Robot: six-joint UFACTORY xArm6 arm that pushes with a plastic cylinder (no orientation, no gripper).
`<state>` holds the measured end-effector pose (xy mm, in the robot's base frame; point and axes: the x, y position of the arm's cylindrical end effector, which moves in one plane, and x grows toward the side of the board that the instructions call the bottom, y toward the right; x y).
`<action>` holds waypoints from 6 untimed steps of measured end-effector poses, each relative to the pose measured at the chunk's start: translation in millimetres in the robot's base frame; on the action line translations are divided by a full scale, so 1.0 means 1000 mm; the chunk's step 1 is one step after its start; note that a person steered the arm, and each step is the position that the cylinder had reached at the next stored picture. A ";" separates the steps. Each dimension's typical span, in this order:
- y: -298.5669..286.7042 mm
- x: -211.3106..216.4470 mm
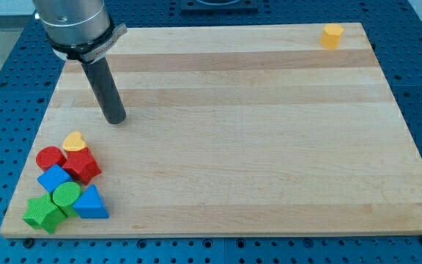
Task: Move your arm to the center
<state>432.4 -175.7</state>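
No writing or labels legible anywhere on the board or blocks.

Nearest the view's bottom left we log a tight cluster: green block (42, 213), green cylinder (67, 196), blue triangular block (90, 203), blue block (53, 178), red star-shaped block (82, 166), red cylinder (50, 157), yellow heart-shaped block (74, 141).

Above it, apart from the yellow heart, my tip (114, 117) rests on the wooden board (255, 147), touching no block. No fingers here: the rod grasps nothing. Its long axis runs up and slightly leftward toward the mount.

Far top right corner: lone orange block (332, 35).
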 end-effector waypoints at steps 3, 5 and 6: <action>0.084 0.005; 0.232 0.006; 0.307 0.006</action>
